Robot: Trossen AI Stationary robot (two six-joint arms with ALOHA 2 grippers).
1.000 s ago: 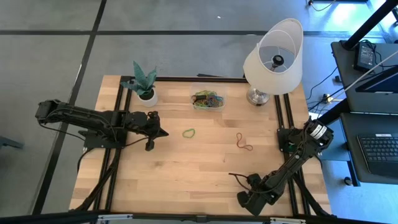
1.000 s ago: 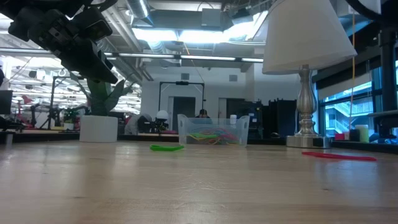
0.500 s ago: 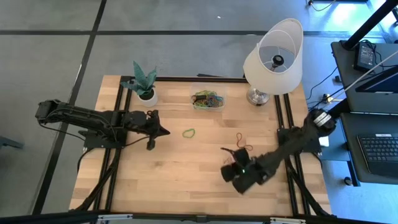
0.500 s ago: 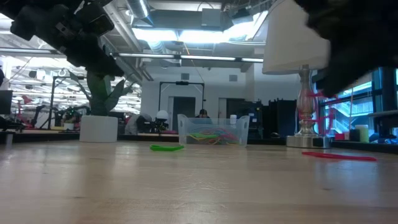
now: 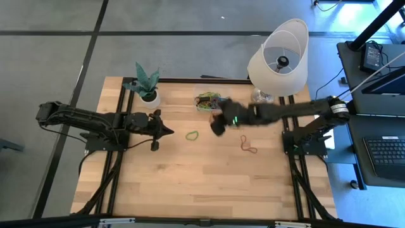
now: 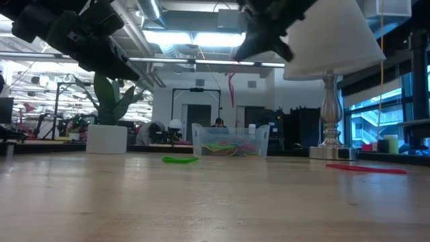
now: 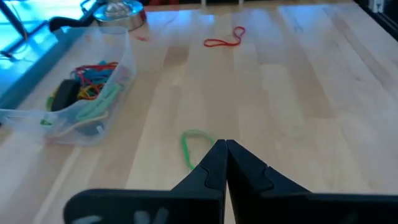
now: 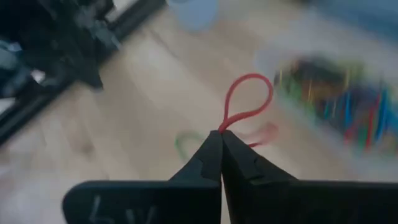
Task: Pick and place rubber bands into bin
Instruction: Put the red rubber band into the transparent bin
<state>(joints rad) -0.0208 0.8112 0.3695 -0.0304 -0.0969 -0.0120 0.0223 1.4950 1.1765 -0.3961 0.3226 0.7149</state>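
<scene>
- High view: the right pincer (image 5: pixel 218 124) is stretched across the bench (image 5: pixel 190 190) to just beside the bin (image 5: pixel 212 102), on its near side.
- Right wrist view: its fingers are pressed together on a red rubber band (image 8: pixel 245 102), pinched at one end so the loop stands free of the tips. That thin grip suits a light, floppy loop and should let it fall cleanly once the fingers part.
- Low view: a red strand (image 6: pixel 232 87) hangs above the clear bin, well over its rim. It is probably the same band, though it is thin and hard to make out there.
- The bin sits at the far middle of the bench, between the plant pot (image 5: pixel 150 97) on its left and the lamp (image 5: pixel 278 60) on its right. It already holds a tangle of coloured rubber bands (image 7: pixel 90 84).
- I judge the step in hand to be carrying the band over the bin for release.
- Two loops lie loose on the bench: a green band (image 5: pixel 192 135) near the bin, and another red band (image 5: pixel 247 145) further right.
- The left pincer (image 5: pixel 166 132) hovers at the left, its fingers closed on nothing, with the tips pointing at the green band just ahead. It is well placed to take that one later.
</scene>
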